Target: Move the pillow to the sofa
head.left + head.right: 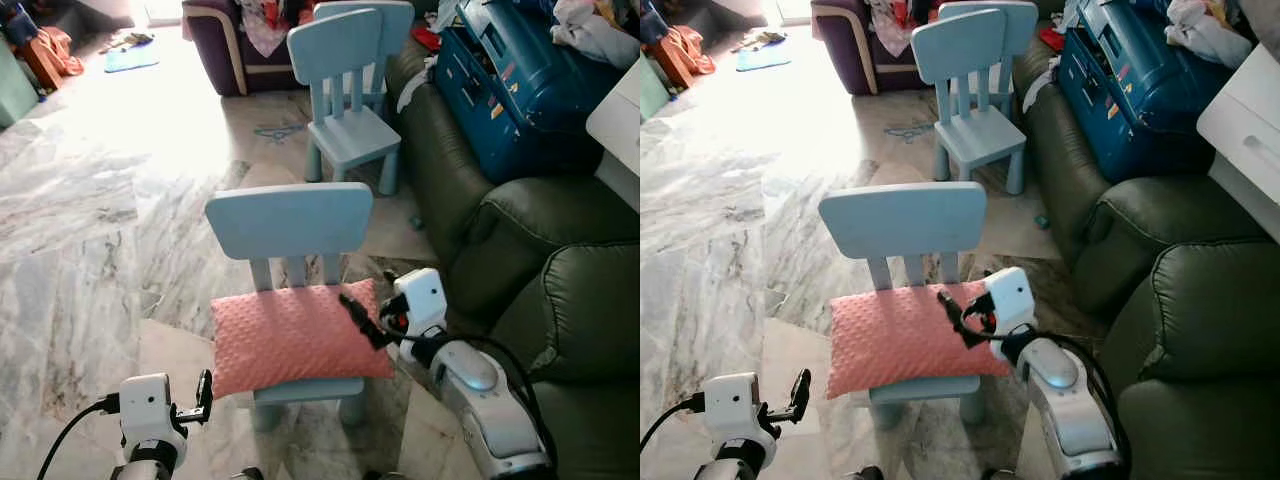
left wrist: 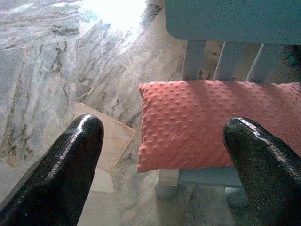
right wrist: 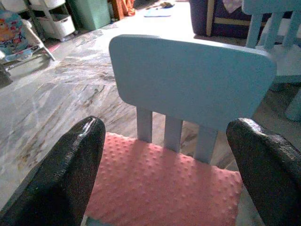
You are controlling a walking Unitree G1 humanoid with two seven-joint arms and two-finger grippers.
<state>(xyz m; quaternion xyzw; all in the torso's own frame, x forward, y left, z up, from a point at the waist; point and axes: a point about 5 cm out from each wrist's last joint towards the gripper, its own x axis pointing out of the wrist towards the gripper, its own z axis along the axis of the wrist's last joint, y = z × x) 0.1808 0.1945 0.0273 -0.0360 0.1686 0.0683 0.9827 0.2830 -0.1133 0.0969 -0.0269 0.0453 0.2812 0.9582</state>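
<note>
Nearest the robot, the left gripper (image 1: 205,392) hung low, just off the front left corner of the small blue chair (image 1: 290,222). Its fingers (image 2: 61,169) stood wide apart and held nothing; in the left wrist view they framed the near end of the pillow (image 2: 211,122) without touching it.

The right gripper (image 1: 362,318) reached in from the chair's right side, its black fingers lying over the pillow's right edge. In the right wrist view the fingers (image 3: 66,174) were spread wide, with the pillow's pink dotted cover and the chair's backrest between them. Whether the fingertips touched the fabric could not be told, and nothing was clamped.

The pillow (image 1: 295,338) lay flat on the chair's seat, covering nearly all of it and overhanging the seat's left and right edges. The chair's backrest rose just behind it on three slats.

To the right of the chair stood the dark green sofa (image 1: 560,290), its padded arm near the chair's right side. Farther along the sofa from the chair lay a blue suitcase (image 1: 505,85) on the cushions.

Beyond the chair, on the marble floor (image 1: 90,200), stood a second blue chair (image 1: 345,85), and farther still a purple armchair (image 1: 225,40).
</note>
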